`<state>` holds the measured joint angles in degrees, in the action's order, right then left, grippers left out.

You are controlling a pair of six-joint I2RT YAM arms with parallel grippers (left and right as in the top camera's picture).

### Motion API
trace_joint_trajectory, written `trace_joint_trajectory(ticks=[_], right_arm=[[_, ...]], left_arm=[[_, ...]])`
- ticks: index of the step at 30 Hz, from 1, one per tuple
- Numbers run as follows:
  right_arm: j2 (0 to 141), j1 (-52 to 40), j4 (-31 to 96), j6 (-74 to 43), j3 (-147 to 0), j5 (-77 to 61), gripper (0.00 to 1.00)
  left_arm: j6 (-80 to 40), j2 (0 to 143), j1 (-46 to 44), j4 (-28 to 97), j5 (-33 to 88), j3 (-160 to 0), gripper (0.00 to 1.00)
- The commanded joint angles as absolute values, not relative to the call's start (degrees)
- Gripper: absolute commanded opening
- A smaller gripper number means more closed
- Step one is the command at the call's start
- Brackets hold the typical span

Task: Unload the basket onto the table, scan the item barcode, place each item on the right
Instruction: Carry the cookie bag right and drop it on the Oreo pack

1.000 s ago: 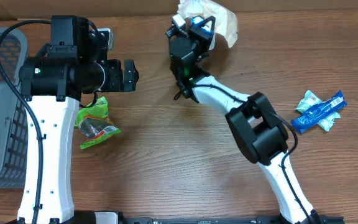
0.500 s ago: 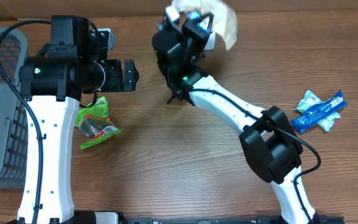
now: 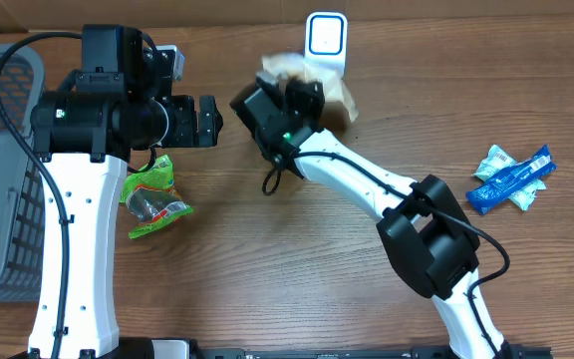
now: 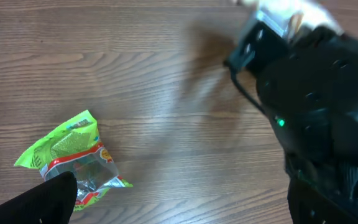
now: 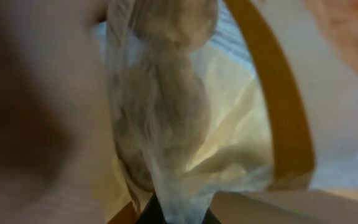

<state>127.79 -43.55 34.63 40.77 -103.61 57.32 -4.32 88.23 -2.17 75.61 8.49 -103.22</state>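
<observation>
1. Brown wooden worktop (image 3: 267, 279); white box-shaped barcode scanner (image 3: 325, 38) stood at the far side.
2. Right claw (image 3: 307, 88) pinched the translucent cream snack bag (image 3: 275, 66), just near-left of the scanner.
3. Left claw (image 3: 207, 120) was spread, empty and farther off.

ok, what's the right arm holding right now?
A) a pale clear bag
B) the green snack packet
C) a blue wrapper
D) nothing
A: the right gripper has its jaws shut on the pale clear bag, while the green snack packet and the blue wrappers lie on the table.
</observation>
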Motion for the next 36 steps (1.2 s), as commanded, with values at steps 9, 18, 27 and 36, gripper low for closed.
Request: trace_joint_trajectory(ticks=[9,18,27,36], right_arm=[[106.30,-36.80,50.89,16.56,-104.22,17.41,0.04],[98.72,-12.69,60.45,-1.02,-104.20,-13.85,0.04],[102.98,10.79,68.47,-11.84,-97.30,-20.60,0.04],[103.00,17.69,53.67,-12.34,-80.60,-12.64,0.04]], left_arm=[[-4.93,88.44,-2.17,75.61,8.40,-103.24,1.00],[-4.93,88.44,-2.17,75.61,8.40,-103.24,1.00],[-4.93,88.44,-2.17,75.61,8.40,-103.24,1.00],[-4.93,88.44,-2.17,75.61,8.38,-103.24,1.00]])
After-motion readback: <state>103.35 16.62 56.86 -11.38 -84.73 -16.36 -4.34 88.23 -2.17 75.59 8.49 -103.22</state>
